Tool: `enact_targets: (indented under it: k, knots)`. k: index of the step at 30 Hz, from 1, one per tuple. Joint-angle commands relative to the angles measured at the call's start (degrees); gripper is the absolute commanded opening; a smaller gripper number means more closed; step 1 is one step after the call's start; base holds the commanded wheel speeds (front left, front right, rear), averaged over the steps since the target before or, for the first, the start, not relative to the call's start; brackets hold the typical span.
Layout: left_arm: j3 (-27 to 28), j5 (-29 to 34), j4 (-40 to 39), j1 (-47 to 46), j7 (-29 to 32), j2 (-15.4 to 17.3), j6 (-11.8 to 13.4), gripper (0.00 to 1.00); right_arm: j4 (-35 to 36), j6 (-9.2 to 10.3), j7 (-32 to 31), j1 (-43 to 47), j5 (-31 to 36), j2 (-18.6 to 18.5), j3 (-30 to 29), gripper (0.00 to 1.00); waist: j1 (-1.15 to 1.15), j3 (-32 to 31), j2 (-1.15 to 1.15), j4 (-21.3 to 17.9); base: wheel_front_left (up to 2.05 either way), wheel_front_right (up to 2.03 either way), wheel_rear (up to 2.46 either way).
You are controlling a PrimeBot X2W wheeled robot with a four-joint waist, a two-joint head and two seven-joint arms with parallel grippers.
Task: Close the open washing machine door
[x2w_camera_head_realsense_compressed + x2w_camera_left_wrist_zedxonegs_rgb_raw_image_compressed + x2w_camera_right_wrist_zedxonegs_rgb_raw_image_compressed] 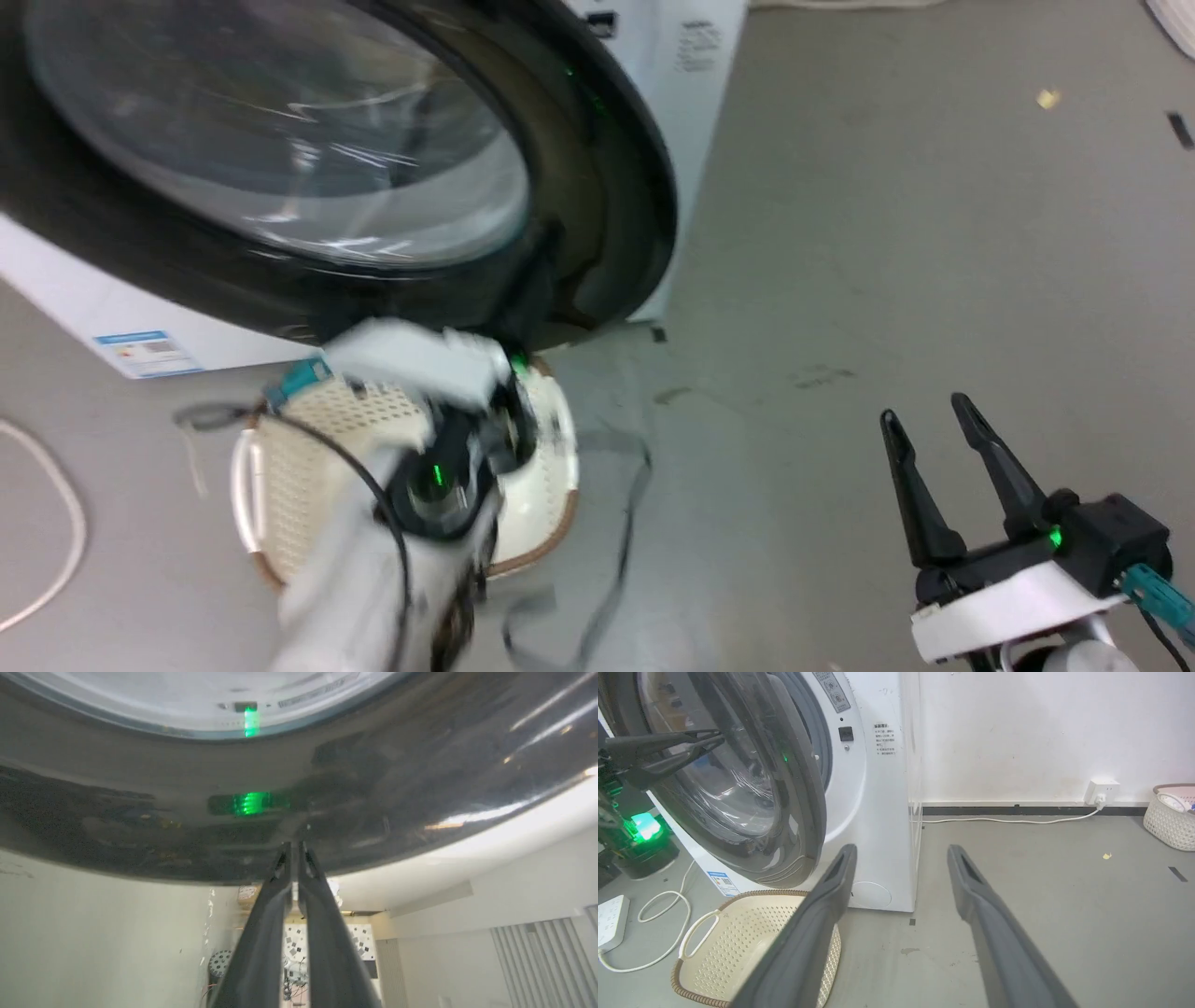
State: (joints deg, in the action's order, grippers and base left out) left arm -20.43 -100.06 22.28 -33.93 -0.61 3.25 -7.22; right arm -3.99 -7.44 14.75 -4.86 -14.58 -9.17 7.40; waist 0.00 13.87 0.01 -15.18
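My left gripper [293, 847] reaches up, fingers pressed together and empty, tips against the black rim of the half-open door [140, 793] of the washing machine [873, 812]. My right gripper [924, 411] hangs apart, spread wide.

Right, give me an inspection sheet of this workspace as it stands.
Surface: grey floor, one yellow scrap.
Job's things: washing machine door part open, not latched against the washing machine.
Clutter: cream basket below the door; second basket by the wall.
Tools: left tool shut, tips at the door's black rim; right tool open, empty, apart from the door.
Cables: white cable to wall socket; looped cable left of the cream basket; power strip.
Surroundings: white wall.
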Motion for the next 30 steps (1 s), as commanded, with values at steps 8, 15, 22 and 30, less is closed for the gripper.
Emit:
enact_targets:
  k: [8,15,22,30]
  knots:
    - [-7.50,20.56,-10.28,14.28,-6.94,10.10,-0.26,1.00,0.50,-0.05,0.25,3.87,0.58,-1.39,-0.58,1.00,0.00,-7.26,-0.01,8.66,0.00,0.00,0.00]
    - [-5.93,51.02,-8.32,20.75,-14.33,17.12,2.88,1.00,0.76,-0.05,0.25,6.45,0.78,-1.96,-0.98,1.00,0.00,-11.04,-0.01,13.96,0.00,0.00,0.00]
    - [7.14,73.21,-19.18,29.88,-14.37,12.07,6.33,1.00,1.03,-0.05,0.25,8.21,1.03,-1.95,-1.25,1.00,0.00,-12.79,-0.01,17.61,0.00,0.00,0.00]
    - [12.58,86.85,-23.30,36.67,-14.38,6.34,7.94,1.00,0.70,-0.05,0.25,8.46,1.45,-1.21,-0.47,1.00,0.00,-13.04,-0.01,19.09,0.00,0.00,0.00]
